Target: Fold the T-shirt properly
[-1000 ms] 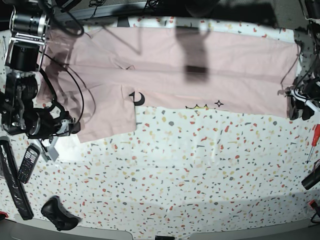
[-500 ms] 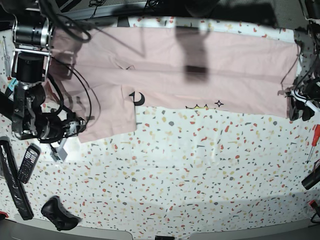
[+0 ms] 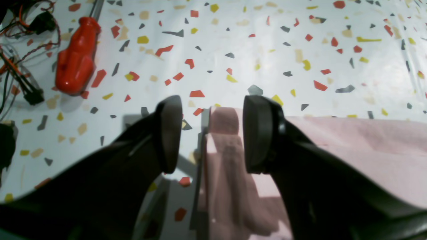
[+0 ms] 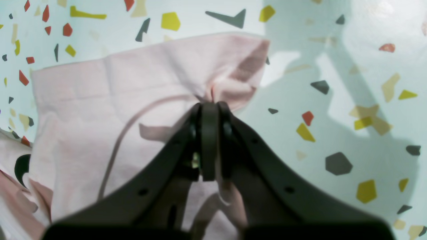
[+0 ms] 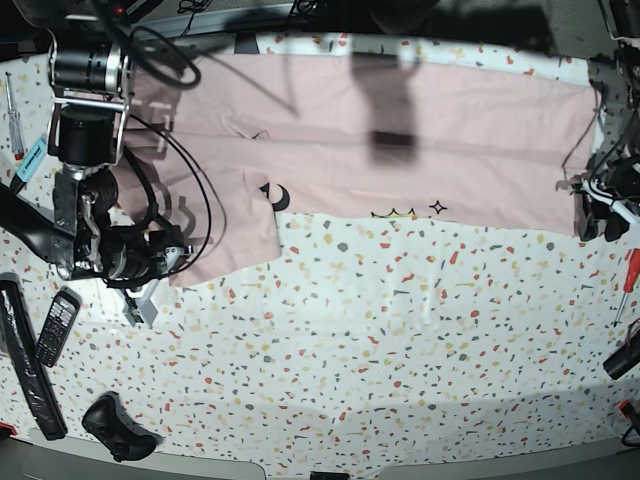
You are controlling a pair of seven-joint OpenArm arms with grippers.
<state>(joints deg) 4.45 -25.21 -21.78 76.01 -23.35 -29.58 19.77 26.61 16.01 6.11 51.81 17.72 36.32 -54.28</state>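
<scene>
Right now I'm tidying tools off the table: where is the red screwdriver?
The red screwdriver lies at the base view's far right edge on the speckled table, just below the left end effector and the T-shirt corner.

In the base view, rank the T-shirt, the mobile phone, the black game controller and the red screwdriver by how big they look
1. T-shirt, by far.
2. Game controller and mobile phone: look alike, unranked.
3. Red screwdriver, thinnest.

Base view looks straight down on the whole table (image 5: 400,330); each wrist view peers close past its own fingers — sharing the T-shirt's (image 5: 420,140) opposite ends.
</scene>
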